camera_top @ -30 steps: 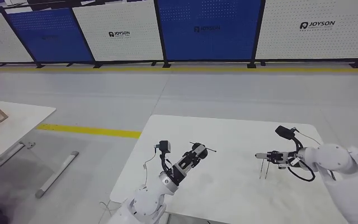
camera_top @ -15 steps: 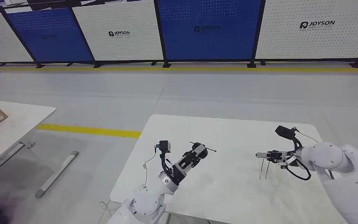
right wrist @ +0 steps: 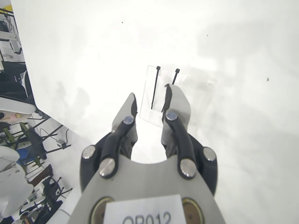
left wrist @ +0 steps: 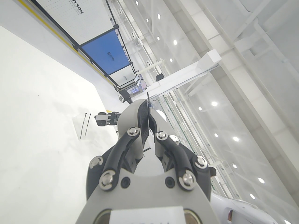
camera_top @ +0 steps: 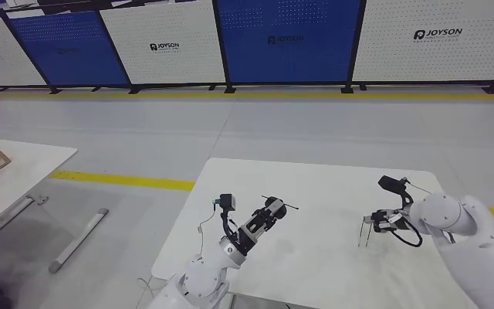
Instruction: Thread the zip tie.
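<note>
The left gripper (left wrist: 148, 108) has its ribbed black pads pinched tight on the zip tie (camera_top: 289, 205), a stiff, hair-thin black strip held above the smooth white table (camera_top: 309, 255). Its middle is buried between the pads, with just the ends poking out. The right gripper (right wrist: 150, 94) hangs with its fingers apart over two spare ties (right wrist: 154, 87), which lie side by side on a clear glossy sheet (right wrist: 149, 114). One finger hides the tail of one tie.

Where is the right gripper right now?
In the top view the right gripper is at the right side of the table, open and close by two zip ties lying on a clear sheet.
</note>
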Controlling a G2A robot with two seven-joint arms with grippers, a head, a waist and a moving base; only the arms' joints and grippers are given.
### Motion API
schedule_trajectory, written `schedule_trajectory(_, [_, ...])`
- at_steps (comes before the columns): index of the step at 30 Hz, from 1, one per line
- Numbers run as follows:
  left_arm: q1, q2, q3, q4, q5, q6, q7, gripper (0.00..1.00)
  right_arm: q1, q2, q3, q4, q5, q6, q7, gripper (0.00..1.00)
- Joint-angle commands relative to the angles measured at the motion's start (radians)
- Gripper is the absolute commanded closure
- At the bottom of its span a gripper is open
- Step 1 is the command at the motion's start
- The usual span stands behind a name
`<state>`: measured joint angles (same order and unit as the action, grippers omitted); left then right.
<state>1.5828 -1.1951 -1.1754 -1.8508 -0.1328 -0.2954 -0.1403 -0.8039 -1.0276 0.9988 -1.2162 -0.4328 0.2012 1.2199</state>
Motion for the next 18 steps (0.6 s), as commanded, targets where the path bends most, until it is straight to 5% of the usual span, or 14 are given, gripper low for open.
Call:
schedule_trajectory(1, [0.000, 0.000, 0.000, 0.000, 0.000, 0.000, 0.000, 1.00, 0.002, -0.002, -0.004, 0.005, 0.001, 0.002, 0.004, 0.80])
schedule_trajectory(10, [0.000, 0.000, 0.000, 0.000, 0.000, 0.000, 0.000, 1.00, 0.016, -0.010, -0.033, 0.030, -0.025, 0.020, 0.019, 0.68])
schedule_trajectory(18, [0.000, 0.000, 0.000, 0.000, 0.000, 0.000, 0.000, 1.00, 0.031, -0.018, -0.059, 0.053, -0.043, 0.046, 0.036, 0.73])
